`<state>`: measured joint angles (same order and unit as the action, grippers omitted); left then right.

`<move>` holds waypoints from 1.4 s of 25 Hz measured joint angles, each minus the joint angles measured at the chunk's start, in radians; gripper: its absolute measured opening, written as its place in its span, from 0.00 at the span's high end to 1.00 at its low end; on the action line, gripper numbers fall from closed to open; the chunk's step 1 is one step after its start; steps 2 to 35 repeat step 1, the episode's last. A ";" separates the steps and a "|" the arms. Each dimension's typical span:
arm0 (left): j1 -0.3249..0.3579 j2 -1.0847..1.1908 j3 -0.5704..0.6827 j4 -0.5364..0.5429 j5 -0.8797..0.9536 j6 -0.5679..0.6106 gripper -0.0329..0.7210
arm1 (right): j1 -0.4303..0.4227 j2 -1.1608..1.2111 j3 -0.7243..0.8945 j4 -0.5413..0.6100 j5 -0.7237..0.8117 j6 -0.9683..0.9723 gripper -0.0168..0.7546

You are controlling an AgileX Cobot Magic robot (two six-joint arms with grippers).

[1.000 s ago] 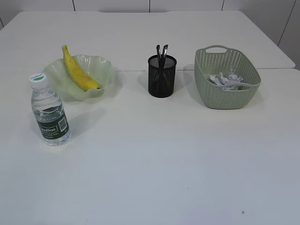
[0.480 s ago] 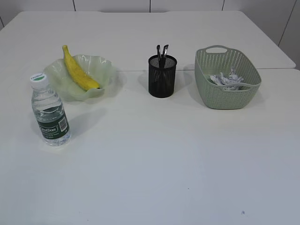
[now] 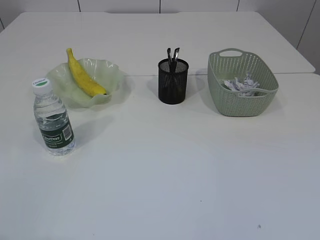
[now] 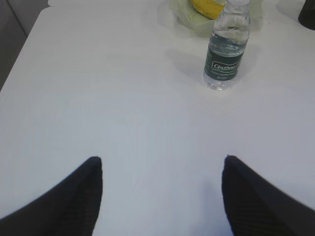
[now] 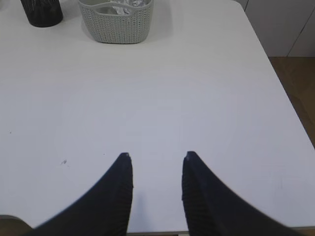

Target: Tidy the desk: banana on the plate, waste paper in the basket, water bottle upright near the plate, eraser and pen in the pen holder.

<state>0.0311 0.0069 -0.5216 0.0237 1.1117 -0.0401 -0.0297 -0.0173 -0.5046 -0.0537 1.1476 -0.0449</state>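
A yellow banana (image 3: 84, 75) lies on the pale green plate (image 3: 112, 72) at the back left. In front of the plate the water bottle (image 3: 53, 119) stands upright; the left wrist view shows this water bottle (image 4: 226, 49) too. The black mesh pen holder (image 3: 173, 81) holds a pen (image 3: 172, 55); the eraser is hidden. Crumpled waste paper (image 3: 242, 84) lies in the green basket (image 3: 241, 105). My left gripper (image 4: 162, 160) hangs open over bare table, well short of the bottle. My right gripper (image 5: 156, 155) is open and empty near the table's front edge. Neither gripper shows in the exterior view.
The white table (image 3: 165, 165) runs wide in front of the objects. Its right edge (image 5: 275, 83) drops to a wooden floor in the right wrist view. The basket (image 5: 117, 22) and pen holder (image 5: 42, 11) stand far ahead of the right gripper.
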 joint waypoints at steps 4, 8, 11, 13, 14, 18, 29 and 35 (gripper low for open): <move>0.000 0.000 0.000 0.000 0.000 0.000 0.25 | 0.000 0.000 0.000 0.000 0.000 0.000 0.64; 0.000 0.000 0.000 0.000 0.000 0.000 0.25 | 0.000 0.000 0.000 0.000 0.000 0.000 0.64; 0.000 0.000 0.000 0.000 0.000 0.000 0.25 | 0.000 0.000 0.000 0.000 0.000 0.000 0.64; 0.000 0.000 0.000 0.000 0.000 0.000 0.25 | 0.000 0.000 0.000 0.000 0.000 0.000 0.64; 0.000 0.000 0.000 0.000 0.000 0.000 0.25 | 0.000 0.000 0.000 0.000 0.000 0.000 0.64; 0.000 0.000 0.000 0.000 0.000 0.000 0.25 | 0.000 0.000 0.000 0.000 0.000 0.000 0.64; 0.000 0.000 0.000 0.000 0.000 0.000 0.25 | 0.000 0.000 0.000 0.000 0.000 0.000 0.64; 0.000 0.000 0.000 0.000 0.000 0.000 0.25 | 0.000 0.000 0.000 0.000 0.000 0.000 0.64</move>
